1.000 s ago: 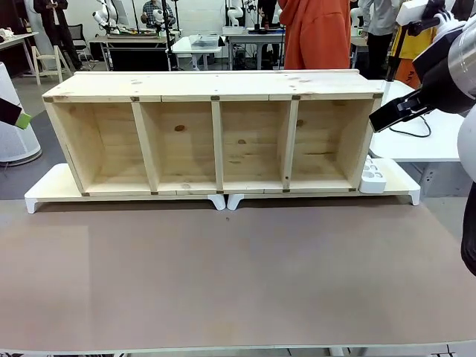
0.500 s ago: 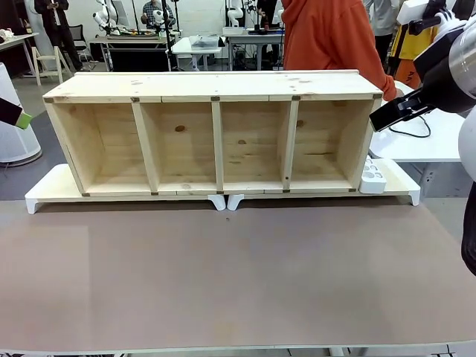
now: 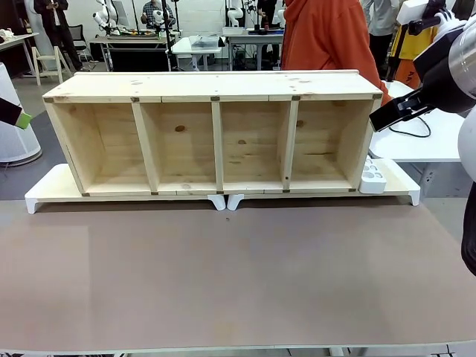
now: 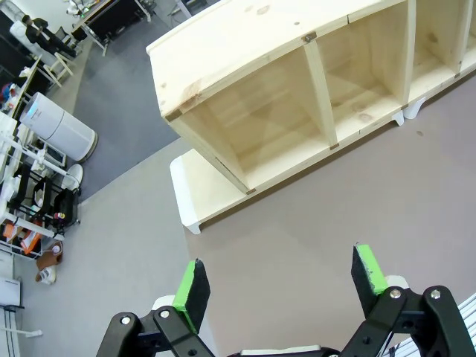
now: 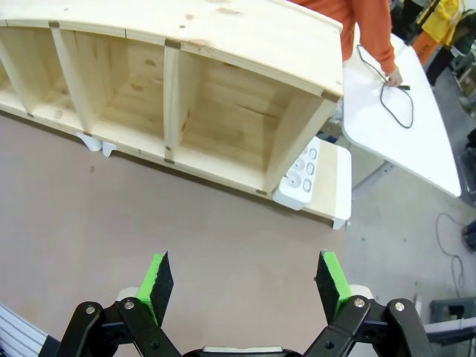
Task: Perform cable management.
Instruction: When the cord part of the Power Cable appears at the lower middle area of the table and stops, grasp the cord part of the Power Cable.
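Nearest, the left gripper (image 4: pixel 280 282) and the right gripper (image 5: pixel 244 277) both hang above the brown table (image 3: pixel 238 275) with jaws wide apart, gripping nothing. Beyond them, a white power strip (image 5: pixel 301 172) lies at the right end of a wooden shelf (image 3: pixel 216 134) with four open compartments.

Farther right stands a separate white side table (image 5: pixel 401 141). The cable (image 5: pixel 387 100), a thin black cord, lies on it in a loose loop, well apart from both grippers. Its long axis runs roughly from the near edge toward the far edge. Its far end is at a person's hand (image 5: pixel 393 76); the plug's direction is too small to tell.

Likely risks: a reach there could meet the person's hand or the shelf's end, and the limp cord could slip or snag on the table edge.
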You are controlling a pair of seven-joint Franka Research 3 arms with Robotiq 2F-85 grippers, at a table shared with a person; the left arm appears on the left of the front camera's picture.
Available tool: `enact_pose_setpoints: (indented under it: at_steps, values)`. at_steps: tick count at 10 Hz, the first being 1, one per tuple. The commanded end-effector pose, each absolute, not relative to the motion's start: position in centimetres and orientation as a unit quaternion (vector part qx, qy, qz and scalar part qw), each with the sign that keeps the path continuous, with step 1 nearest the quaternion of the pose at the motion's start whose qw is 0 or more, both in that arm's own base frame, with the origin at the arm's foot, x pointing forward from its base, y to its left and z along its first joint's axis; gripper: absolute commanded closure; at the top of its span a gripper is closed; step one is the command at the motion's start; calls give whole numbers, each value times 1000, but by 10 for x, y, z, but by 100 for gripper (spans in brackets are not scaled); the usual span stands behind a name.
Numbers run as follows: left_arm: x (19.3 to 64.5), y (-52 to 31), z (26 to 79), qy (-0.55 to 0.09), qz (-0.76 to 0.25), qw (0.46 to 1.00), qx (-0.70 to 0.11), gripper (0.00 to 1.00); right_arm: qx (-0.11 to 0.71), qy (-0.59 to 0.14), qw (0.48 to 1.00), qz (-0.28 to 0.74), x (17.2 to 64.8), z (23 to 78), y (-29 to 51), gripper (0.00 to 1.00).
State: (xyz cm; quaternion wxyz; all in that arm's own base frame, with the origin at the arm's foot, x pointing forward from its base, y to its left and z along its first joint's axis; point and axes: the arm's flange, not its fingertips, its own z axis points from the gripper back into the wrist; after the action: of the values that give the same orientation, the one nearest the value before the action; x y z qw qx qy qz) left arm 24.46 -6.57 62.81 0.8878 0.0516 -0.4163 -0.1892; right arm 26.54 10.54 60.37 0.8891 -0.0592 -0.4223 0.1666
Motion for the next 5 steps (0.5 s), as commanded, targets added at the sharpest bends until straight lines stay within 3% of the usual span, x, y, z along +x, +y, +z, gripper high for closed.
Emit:
enact_pose_setpoints:
  at_steps: [1,5]
  values:
    - [244,-66,629,-419,-189,887,53,0,-61,-422,889,165,265,604,104,0]
    - [244,-66,629,-419,-189,887,53,0,-61,-422,889,165,265,604,104,0]
